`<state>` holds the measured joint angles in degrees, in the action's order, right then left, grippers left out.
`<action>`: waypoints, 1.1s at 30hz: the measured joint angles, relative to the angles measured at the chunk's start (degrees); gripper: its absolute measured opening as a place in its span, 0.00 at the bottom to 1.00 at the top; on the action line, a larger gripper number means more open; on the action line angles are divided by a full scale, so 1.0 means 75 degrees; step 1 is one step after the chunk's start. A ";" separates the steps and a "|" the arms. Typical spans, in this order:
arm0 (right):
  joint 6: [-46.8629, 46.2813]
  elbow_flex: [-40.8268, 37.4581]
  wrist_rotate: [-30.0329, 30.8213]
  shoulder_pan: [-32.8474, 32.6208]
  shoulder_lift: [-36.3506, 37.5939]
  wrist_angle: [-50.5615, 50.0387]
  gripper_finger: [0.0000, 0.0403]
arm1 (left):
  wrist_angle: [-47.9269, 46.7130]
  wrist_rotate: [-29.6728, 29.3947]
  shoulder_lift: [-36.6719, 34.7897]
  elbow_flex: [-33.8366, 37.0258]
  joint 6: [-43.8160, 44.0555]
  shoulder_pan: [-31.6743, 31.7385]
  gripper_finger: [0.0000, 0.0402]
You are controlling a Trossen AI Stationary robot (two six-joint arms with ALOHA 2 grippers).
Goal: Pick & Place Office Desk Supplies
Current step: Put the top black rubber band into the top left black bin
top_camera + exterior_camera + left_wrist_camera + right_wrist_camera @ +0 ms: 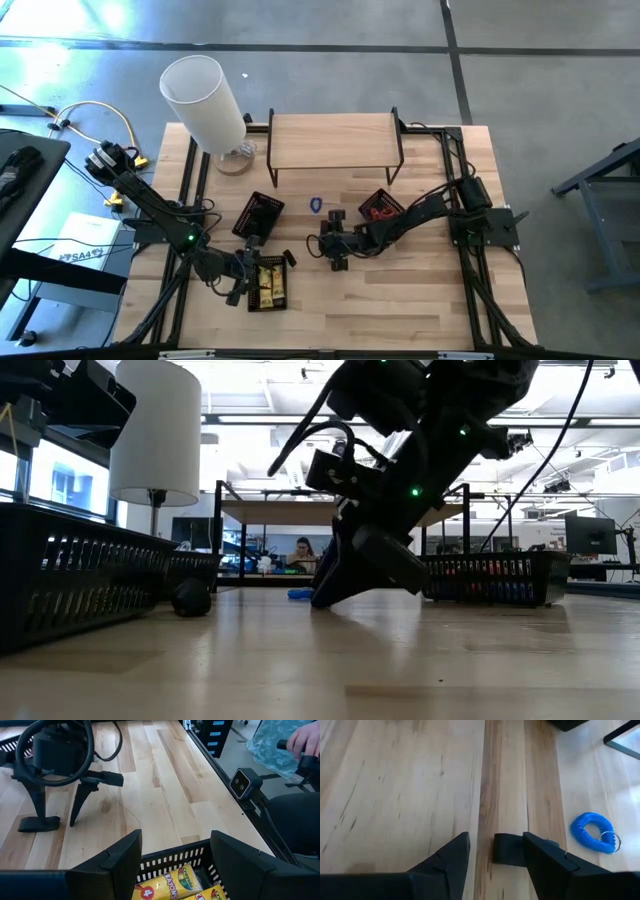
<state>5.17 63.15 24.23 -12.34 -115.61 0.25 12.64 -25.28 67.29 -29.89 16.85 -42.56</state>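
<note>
The right claw (pixel 492 851) sits low over the wooden worktop (pixel 400 290) with its fingers apart, a small black clip-like piece (pixel 509 851) lying on the wood between the tips and a blue coiled band (pixel 592 832) just beside it. The left claw (pixel 175 852), fingers also apart, hovers over a black basket (pixel 172 861) holding yellow crayon packets (pixel 167 886). A red-filled basket (pixel 381 207) stands near the right arm.
</note>
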 joint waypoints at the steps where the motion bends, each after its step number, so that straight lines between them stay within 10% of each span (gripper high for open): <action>1: -0.0032 -0.0003 0.0007 0.0003 -0.0003 0.0000 0.43 | -0.0023 -0.0003 0.0000 0.0000 0.0004 0.0002 0.57; 20: -0.0236 -0.0029 0.0365 0.0108 -0.0035 -0.0137 0.03 | -0.0028 -0.0002 0.0003 0.0000 -0.0006 0.0000 0.57; 33: -0.0626 0.0592 0.1475 -0.0452 0.0316 -0.0413 0.01 | -0.0025 0.0000 0.0001 0.0003 0.0013 0.0000 0.57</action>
<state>0.48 67.59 35.29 -15.73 -113.24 -2.85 12.45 -25.28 67.29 -29.87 16.95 -42.56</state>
